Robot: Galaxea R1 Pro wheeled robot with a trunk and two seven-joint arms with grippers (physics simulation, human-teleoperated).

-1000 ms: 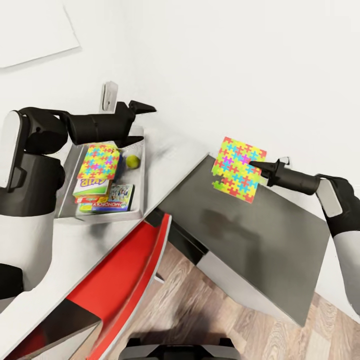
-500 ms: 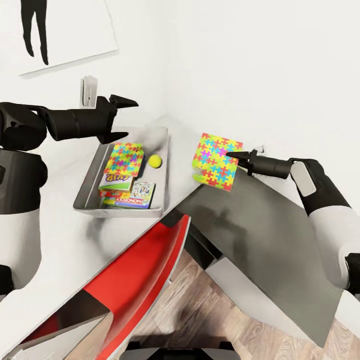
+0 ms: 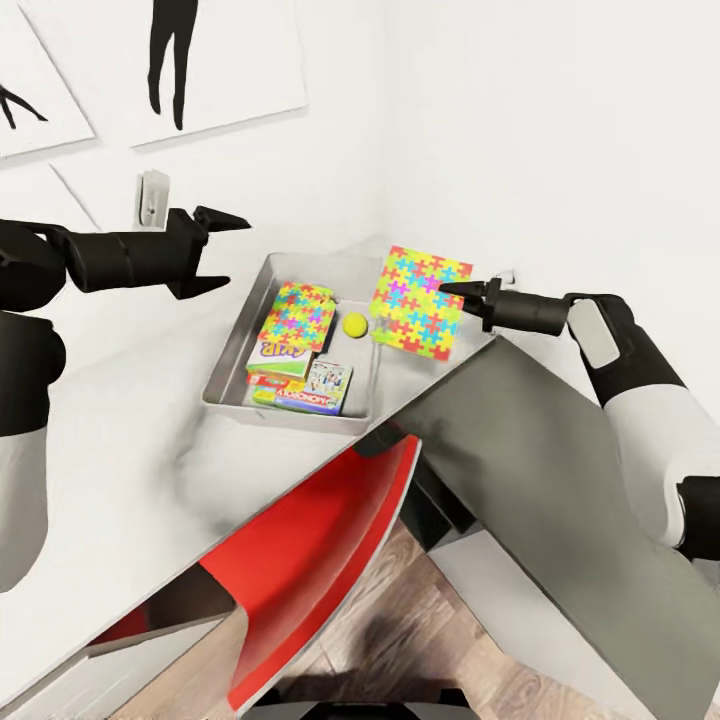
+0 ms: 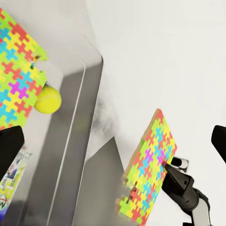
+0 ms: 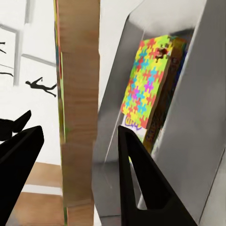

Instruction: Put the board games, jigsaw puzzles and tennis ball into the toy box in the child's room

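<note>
The grey metal toy box (image 3: 228, 386) sits on the white table (image 3: 120, 450). Inside it, one jigsaw puzzle (image 3: 297, 315) lies on stacked board games (image 3: 312, 392), with the tennis ball (image 3: 354, 324) beside them. My right gripper (image 3: 450, 291) is shut on the second jigsaw puzzle (image 3: 420, 300), holding it tilted on edge over the box's right rim. The right wrist view shows that puzzle's wooden edge (image 5: 77, 108) between the fingers (image 5: 141, 179). My left gripper (image 3: 225, 250) hangs open above the table, left of the box's far corner. The held puzzle (image 4: 148, 169) and the ball (image 4: 47, 100) appear in the left wrist view.
A red chair (image 3: 320, 540) stands against the table's front edge. A dark grey slab (image 3: 560, 480) slopes down to the right of the box, under my right arm. Framed silhouette pictures (image 3: 190, 60) hang on the wall behind. Wooden floor (image 3: 440, 640) lies below.
The head view has shifted. My right gripper has carried the puzzle from over the dark slab to the box's right rim. My left gripper has gone from over the box to its left.
</note>
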